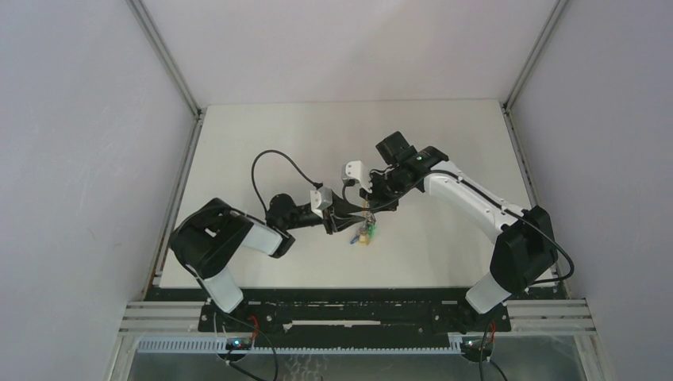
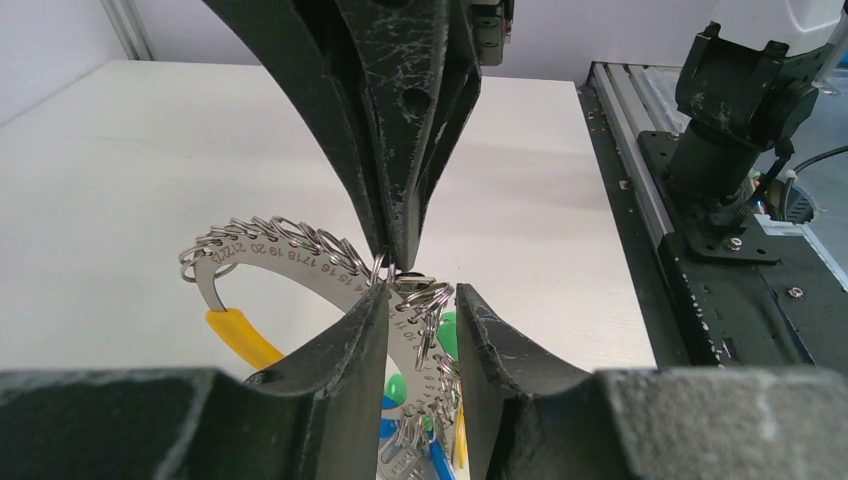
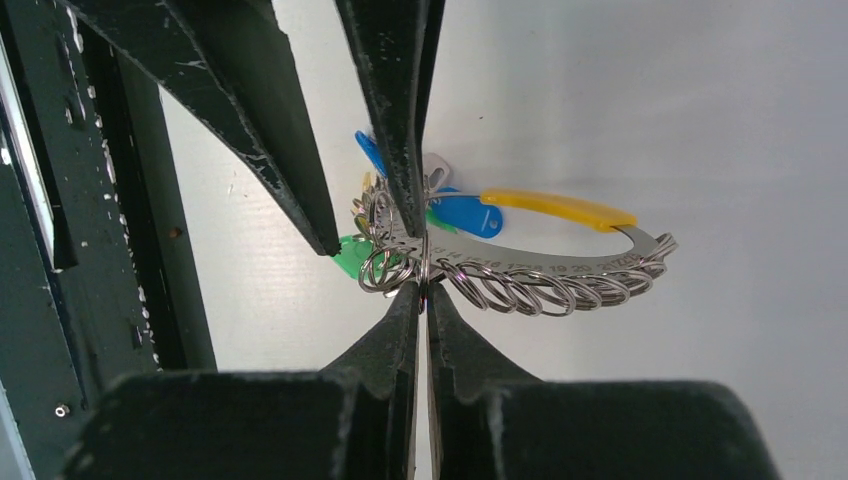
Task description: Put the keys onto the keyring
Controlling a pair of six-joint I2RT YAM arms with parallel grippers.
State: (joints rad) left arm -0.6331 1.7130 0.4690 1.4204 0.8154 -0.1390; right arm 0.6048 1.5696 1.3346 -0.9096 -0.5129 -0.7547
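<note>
Top view: left gripper (image 1: 355, 216) and right gripper (image 1: 367, 202) meet tip to tip over the matte white table (image 1: 270, 135). The keyring (image 1: 364, 232) sits just below both sets of tips as a small silver, yellow and green clump (too small here for detail).

Left wrist: the keyring (image 2: 300, 255) is a flat, thin, silvery metal arc. Its outer edge is lined with small wire split rings (image 2: 300, 233). Numbers are stamped along the arc. 16 to 20 read clean, the rest are blurred or covered. A smooth yellow band (image 2: 240, 338), plastic-looking, runs off the arc's far end.
- Left gripper (image 2: 420, 298): jaws partly open, scuffed black fingers either side of the arc. The arc and ring cluster pass through the gap, and one finger touches the plate.
- A green tag (image 2: 399, 386) and a blue tag (image 2: 437, 462) hang low in that gap.
- Right gripper (image 2: 393, 255): comes in from above, wedge-shaped and closed. Its tips sit on the arc's edge directly over the left's gap.

Right wrist: right gripper (image 3: 424, 292) is fully closed, tips pinching the keyring (image 3: 560, 262) at its ringed edge. The arc sticks out sideways from the tips.
- The yellow band (image 3: 560, 207) and blue tag (image 3: 465, 213) are beyond the arc.
- The green tag (image 3: 350, 258) is just beside the tips.
- Left gripper (image 3: 372, 240): its fingers drop in from above, apart. One bears on the arc just past the right's tips, the other ends at the green tag.
</note>
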